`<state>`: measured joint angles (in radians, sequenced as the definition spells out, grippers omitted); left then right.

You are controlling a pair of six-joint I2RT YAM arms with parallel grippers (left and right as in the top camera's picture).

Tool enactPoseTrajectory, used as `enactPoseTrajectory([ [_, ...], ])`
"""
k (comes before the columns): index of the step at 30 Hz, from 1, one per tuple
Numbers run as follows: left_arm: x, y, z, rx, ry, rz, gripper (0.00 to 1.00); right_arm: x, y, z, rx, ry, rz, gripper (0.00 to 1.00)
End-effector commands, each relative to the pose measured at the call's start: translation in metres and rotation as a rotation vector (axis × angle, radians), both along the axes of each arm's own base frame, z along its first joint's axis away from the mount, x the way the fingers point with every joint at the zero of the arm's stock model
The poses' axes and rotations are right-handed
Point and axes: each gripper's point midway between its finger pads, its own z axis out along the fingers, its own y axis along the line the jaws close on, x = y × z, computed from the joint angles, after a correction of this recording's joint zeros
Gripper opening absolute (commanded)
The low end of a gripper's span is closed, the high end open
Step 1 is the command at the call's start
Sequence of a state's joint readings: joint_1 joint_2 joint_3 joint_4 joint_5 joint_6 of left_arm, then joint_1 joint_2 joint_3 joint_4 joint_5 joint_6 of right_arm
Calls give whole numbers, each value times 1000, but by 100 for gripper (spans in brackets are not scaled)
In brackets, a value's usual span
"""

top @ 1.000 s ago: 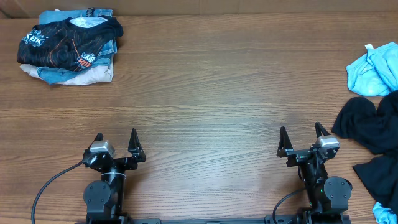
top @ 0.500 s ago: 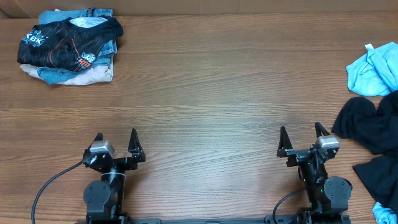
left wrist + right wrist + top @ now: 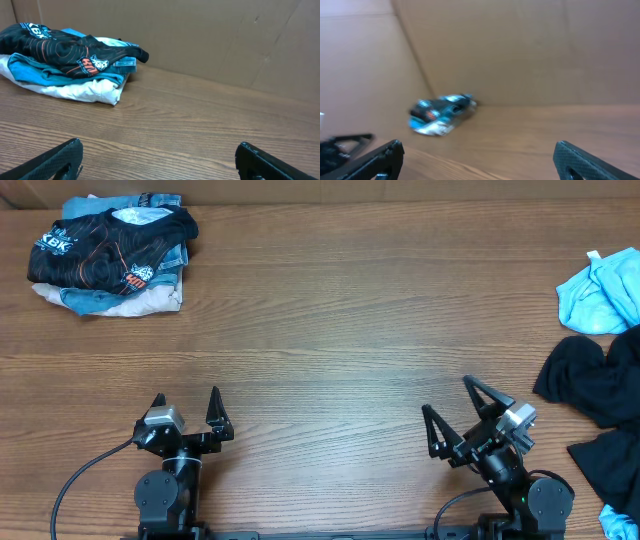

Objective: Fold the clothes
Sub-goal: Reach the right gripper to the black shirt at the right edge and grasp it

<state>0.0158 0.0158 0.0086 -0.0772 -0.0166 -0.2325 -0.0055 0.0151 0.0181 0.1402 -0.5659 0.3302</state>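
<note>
Two pincers, one task garment and two other lots of clothing, all on one wood-grain tabletop (image 3: 330, 320).

1. Left pincer (image 3: 186, 396): near edge, left of centre. Jaws spread wide, empty, touching no cloth. Fingers point straight toward the far side. A black cable (image 3: 75, 475) trails from its base toward the near left.

2. Right pincer (image 3: 448, 395): near edge, right of centre. Jaws spread wide, empty. Angled toward the far left rather than straight ahead. Its wrist view is motion-blurred.

3. Plain black T-shirt (image 3: 598, 392): crumpled at the right edge of the tabletop and partly cut off by the frame. It lies right of the right pincer and apart from it. No fold lines can be made out. More black cloth lies just nearer, and whether it is joined cannot be told.

4. Light blue garment (image 3: 598, 292): bunched at the right edge, on the far side of the black T-shirt and close beside it.

5. Pile of folded garments (image 3: 120, 298): far left corner, well apart from both pincers. White and blue layers sit below, and a black shirt with orange-and-white print (image 3: 100, 245) lies on top. The left wrist view shows the pile (image 3: 85, 82) in front of a cardboard wall (image 3: 210, 35).
</note>
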Motion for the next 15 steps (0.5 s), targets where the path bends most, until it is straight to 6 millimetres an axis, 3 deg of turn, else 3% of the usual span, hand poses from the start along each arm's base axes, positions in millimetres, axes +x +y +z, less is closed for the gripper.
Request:
enactPoseTrajectory([
  [1, 0, 4, 1, 13, -9, 17, 100, -15, 14, 16, 132, 17, 133, 100],
  [6, 0, 4, 1, 13, -10, 17, 100, -26, 8, 55, 153, -148, 112, 100],
  [10, 0, 4, 1, 13, -10, 17, 100, -24, -9, 85, 165, -213, -5, 100],
  [15, 0, 4, 1, 13, -10, 17, 100, -12, -32, 121, 52, -241, -207, 100],
])
